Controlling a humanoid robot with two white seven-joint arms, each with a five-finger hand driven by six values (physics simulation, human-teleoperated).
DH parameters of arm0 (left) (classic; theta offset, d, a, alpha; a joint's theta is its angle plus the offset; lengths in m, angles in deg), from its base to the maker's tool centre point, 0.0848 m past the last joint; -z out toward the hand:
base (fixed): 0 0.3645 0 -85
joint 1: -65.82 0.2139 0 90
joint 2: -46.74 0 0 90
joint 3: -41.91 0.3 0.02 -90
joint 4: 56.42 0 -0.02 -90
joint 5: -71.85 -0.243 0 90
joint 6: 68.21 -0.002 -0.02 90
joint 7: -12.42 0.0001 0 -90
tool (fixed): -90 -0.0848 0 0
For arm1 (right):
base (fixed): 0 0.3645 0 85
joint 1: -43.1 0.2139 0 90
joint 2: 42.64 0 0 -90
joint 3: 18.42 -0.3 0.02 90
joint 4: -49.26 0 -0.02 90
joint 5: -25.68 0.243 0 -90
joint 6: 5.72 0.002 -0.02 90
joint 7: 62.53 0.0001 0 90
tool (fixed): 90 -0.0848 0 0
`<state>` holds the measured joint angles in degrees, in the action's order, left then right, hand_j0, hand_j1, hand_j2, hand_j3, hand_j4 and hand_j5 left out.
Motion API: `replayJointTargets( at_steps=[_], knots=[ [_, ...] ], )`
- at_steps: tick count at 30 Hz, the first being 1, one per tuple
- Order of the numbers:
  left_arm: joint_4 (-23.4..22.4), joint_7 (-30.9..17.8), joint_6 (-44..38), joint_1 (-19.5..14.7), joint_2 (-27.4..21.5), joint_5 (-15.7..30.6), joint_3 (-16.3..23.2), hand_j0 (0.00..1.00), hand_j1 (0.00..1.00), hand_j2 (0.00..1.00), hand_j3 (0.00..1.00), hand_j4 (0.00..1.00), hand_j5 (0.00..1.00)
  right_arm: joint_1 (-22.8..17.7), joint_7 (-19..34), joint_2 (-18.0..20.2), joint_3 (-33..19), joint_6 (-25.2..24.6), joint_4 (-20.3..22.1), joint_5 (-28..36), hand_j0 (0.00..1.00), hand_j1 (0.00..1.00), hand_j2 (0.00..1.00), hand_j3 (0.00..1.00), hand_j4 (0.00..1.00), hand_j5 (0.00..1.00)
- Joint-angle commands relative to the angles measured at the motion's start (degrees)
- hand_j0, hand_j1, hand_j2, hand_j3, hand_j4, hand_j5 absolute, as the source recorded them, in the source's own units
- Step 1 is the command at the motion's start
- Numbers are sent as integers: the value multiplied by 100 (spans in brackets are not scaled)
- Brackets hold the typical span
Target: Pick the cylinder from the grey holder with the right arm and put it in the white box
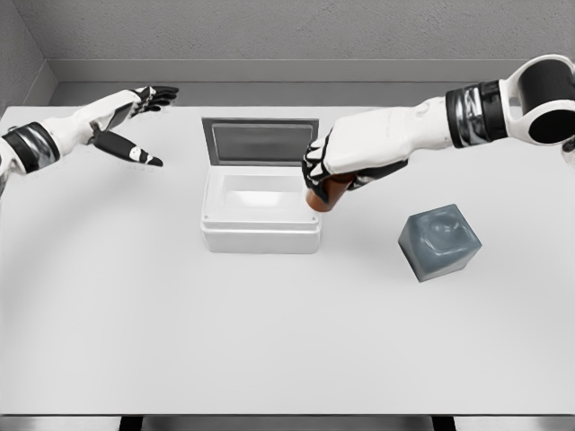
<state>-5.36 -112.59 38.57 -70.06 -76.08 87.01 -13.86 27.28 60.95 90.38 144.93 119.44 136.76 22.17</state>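
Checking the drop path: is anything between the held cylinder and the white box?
Nothing visible. The right hand holds the reddish-brown cylinder at the right rim of the open white box, whose lid stands upright behind.

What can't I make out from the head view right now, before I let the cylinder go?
- Cylinder: upper part is covered by the right hand; only the brown lower end shows.
- Whether that end is over the white box or just at its right rim: one view, cannot tell.
- Grey holder: socket depth is blurred.
- Left hand, open: its forearm is cut by the left edge.
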Motion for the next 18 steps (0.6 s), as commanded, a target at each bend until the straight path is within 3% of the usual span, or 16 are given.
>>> replayJointTargets(
  at_steps=[1,5,12,18],
  knots=[
    [17,1,-35,0,3,22,-5,100,100,100,100,100,100,0,10,-145,13,-15,-49,35,34,34,34,34,34,34],
    [17,1,-17,0,12,-5,4,100,100,100,100,100,100,0,18,-374,22,-15,-181,-88,34,34,34,34,34,34],
    [0,1,-35,0,56,268,-5,100,100,100,100,100,100,0,152,-409,22,-15,-646,-97,35,35,35,35,35,35],
    [0,1,-35,0,65,268,-13,100,100,100,100,100,100,9,152,-549,22,-15,-638,-97,35,35,35,35,35,35]
  ],
)
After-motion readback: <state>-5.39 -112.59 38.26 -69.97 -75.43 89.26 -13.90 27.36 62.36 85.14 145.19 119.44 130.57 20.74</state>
